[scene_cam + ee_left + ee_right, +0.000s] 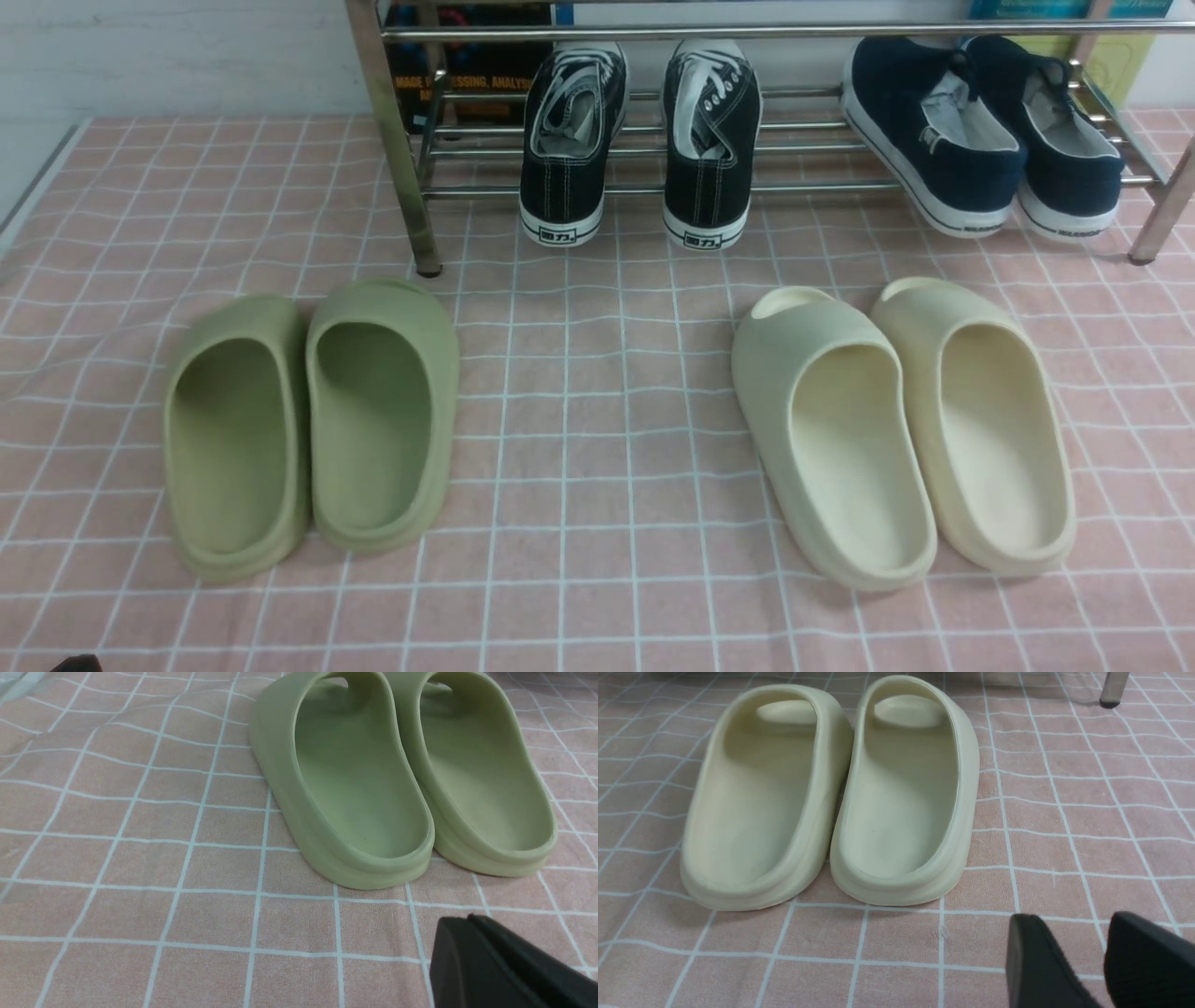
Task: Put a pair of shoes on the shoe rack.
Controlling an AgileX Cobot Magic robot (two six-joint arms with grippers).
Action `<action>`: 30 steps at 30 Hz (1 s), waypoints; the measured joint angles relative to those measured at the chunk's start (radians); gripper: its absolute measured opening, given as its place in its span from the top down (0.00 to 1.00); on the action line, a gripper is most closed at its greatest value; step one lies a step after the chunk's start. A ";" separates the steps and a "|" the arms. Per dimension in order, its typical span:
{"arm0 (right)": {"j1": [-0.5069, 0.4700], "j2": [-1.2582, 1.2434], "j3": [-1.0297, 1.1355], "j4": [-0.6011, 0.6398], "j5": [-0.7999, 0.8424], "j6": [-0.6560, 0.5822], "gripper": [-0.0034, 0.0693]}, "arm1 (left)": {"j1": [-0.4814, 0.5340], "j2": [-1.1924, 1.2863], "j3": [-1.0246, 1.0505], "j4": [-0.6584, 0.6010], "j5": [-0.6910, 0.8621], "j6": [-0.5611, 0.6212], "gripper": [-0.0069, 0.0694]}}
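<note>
The two black canvas sneakers, one (569, 140) and the other (711, 140), stand side by side on the lower bars of the chrome shoe rack (635, 189), heels and white labels toward me. No gripper touches them. My left gripper (467, 919) shows in the left wrist view and just barely at the front view's bottom left edge, its black fingers pressed together, empty, low over the cloth in front of the green slides. My right gripper (1073, 924) shows only in the right wrist view, fingers apart with cloth between them, empty, in front of the cream slides.
Two navy slip-ons (934, 140) sit on the rack's right part. Green foam slides (238, 439) (355, 788) lie front left, cream slides (836, 429) (906, 793) front right, on the pink checked cloth (597, 420). A rack foot (1111, 688) stands beyond the cream slides.
</note>
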 joint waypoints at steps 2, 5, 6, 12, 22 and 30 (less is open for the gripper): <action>0.000 0.000 0.000 0.000 0.000 0.000 0.62 | 0.000 0.000 0.000 0.000 0.000 0.000 0.89; 0.000 0.000 0.000 0.000 0.000 0.000 0.62 | 0.000 0.000 0.000 0.000 0.000 0.000 0.89; 0.000 0.000 0.000 0.000 0.000 0.000 0.62 | 0.000 0.000 0.000 0.000 0.000 0.000 0.89; 0.000 0.000 0.000 0.000 0.000 0.000 0.62 | -0.001 0.000 0.000 0.001 0.000 0.011 0.89; 0.000 0.000 0.000 0.000 0.000 0.000 0.62 | -0.001 0.000 0.000 0.001 0.000 0.017 0.89; 0.000 0.000 0.000 0.000 0.000 0.000 0.62 | -0.034 0.000 0.000 0.000 0.000 0.050 0.89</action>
